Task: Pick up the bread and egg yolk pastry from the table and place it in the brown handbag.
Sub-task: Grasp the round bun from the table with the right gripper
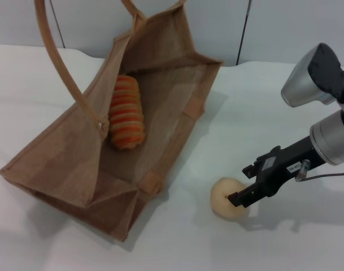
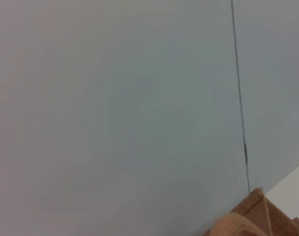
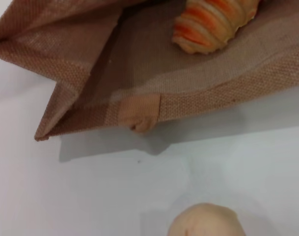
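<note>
Bag (image 1: pixel 75 169): lying open on its side on the table (image 1: pixel 284 68), mouth toward the robot; bread (image 1: pixel 126 112) inside, resting on the lower wall; pastry (image 1: pixel 227 197): on the table outside the bag, near its mouth corner; right gripper (image 1: pixel 239 199): at the pastry, fingers touching it; not gripping it; left gripper: out of sight.

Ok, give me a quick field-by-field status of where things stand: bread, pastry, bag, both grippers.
bread: lying inside the brown handbag
egg yolk pastry: on the table, outside the bag, beside its open mouth
brown handbag: lying on its side, mouth open toward the right arm
right gripper: at the pastry, fingers at its top, not closed
left gripper: not in view
remaining: pastry into the bag
</note>
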